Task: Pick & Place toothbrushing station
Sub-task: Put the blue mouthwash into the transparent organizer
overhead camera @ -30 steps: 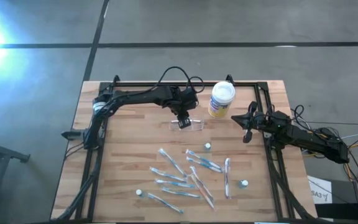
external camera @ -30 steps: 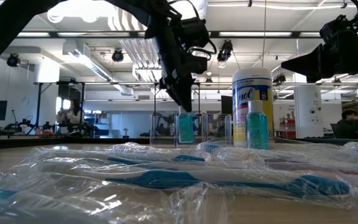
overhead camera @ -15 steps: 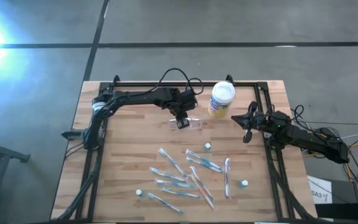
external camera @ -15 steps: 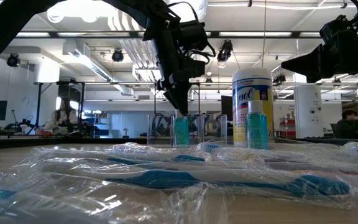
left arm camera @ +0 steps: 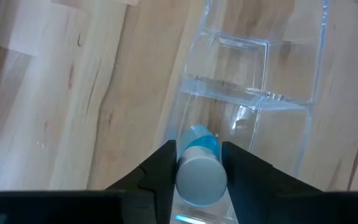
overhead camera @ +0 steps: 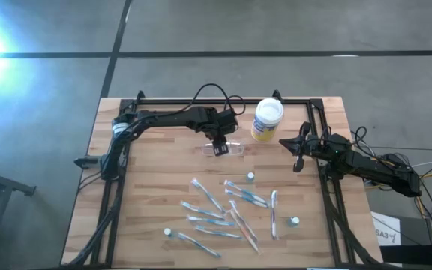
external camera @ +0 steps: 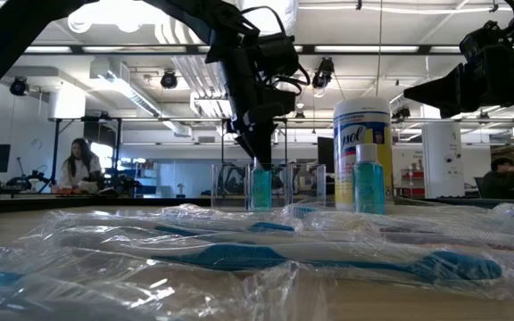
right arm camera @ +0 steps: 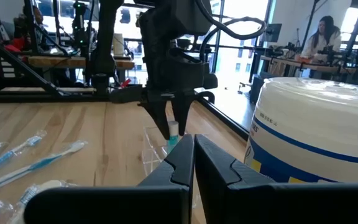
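The toothbrushing station (overhead camera: 226,149), a small clear plastic organiser with upright compartments, stands on the wooden counter (overhead camera: 148,195) just beside the round white-lidded canister with a yellow label (overhead camera: 267,120), and the left gripper (overhead camera: 220,145) hangs directly over its middle part. In the left wrist view the two dark jaws stand on either side of a small bottle of blue liquid with a pale cap (left arm camera: 197,171), which sits down inside the organiser; whether the jaws press on the bottle or stand just clear of it cannot be told. The low view shows the same bottle upright within the clear walls beneath the left gripper's tips. The right gripper (overhead camera: 297,154) waits near the counter's right edge, close to the canister, with its jaws together and nothing between them. Nearer the front of the counter lie several blue toothbrushes in clear plastic wrappers (overhead camera: 216,206), scattered among a few more small blue bottles (overhead camera: 251,176). In the room behind, a person (external camera: 77,165) sits at a bench.
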You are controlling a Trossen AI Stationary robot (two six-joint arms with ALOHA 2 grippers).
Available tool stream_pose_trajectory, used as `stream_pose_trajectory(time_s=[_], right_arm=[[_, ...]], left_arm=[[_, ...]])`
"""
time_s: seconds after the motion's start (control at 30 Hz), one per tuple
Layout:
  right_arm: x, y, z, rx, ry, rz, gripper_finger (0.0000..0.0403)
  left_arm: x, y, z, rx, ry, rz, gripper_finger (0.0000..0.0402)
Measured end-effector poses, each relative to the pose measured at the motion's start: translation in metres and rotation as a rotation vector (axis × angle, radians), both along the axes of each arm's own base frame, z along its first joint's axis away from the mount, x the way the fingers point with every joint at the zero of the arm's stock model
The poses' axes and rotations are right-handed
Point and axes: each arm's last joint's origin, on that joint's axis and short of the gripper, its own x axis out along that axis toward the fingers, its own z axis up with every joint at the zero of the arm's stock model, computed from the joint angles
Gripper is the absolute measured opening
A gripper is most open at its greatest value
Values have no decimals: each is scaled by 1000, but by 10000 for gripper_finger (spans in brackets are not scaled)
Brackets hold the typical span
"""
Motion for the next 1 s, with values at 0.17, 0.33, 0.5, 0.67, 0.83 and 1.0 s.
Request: stream_pose_trajectory(time_s=[0.17,0.33,0.5,0.67,0.83,1.0], right_arm=[[0,0,0,0,0,0,8],[0,0,0,1,1,0,8],[0,0,0,4,0,0,8],[0,0,0,-1,1,0,8],[0,0,0,-18,6,0,8],[0,0,0,-26,5,0,8]], left_arm=[[0,-1,0,-2,-1,-2,160],[1,-2,1,-3,-2,-3,190],[2,-3,10,5,-28,-6,220],[2,-3,19,6,-31,-6,237],[-6,-5,35,5,21,-34,241],[-25,-10,62,17,14,-56,241]])
